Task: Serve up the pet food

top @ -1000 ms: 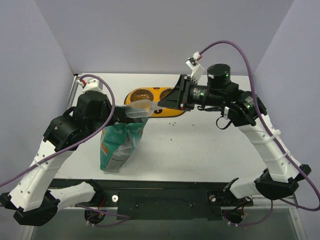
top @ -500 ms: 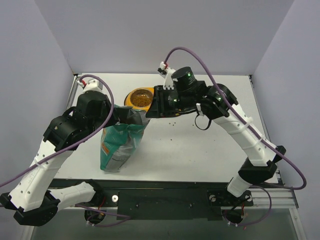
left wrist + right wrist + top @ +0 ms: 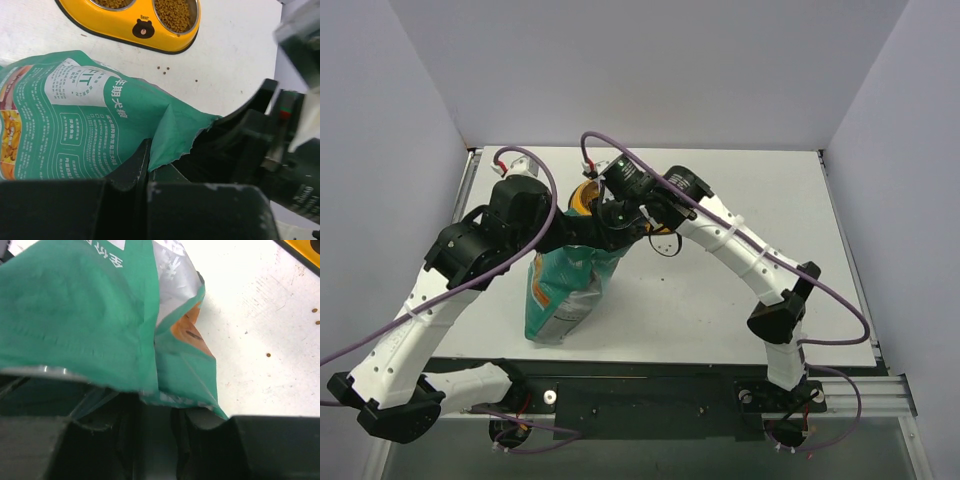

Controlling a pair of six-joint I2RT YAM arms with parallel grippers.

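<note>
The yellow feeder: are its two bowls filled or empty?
Filled, at least partly. The left wrist view shows brown kibble in both bowls of the feeder.

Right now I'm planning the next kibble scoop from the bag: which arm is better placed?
Right: the right gripper is at the dog-food bag's open mouth; the left gripper is shut on its top edge, holding it open.
</note>
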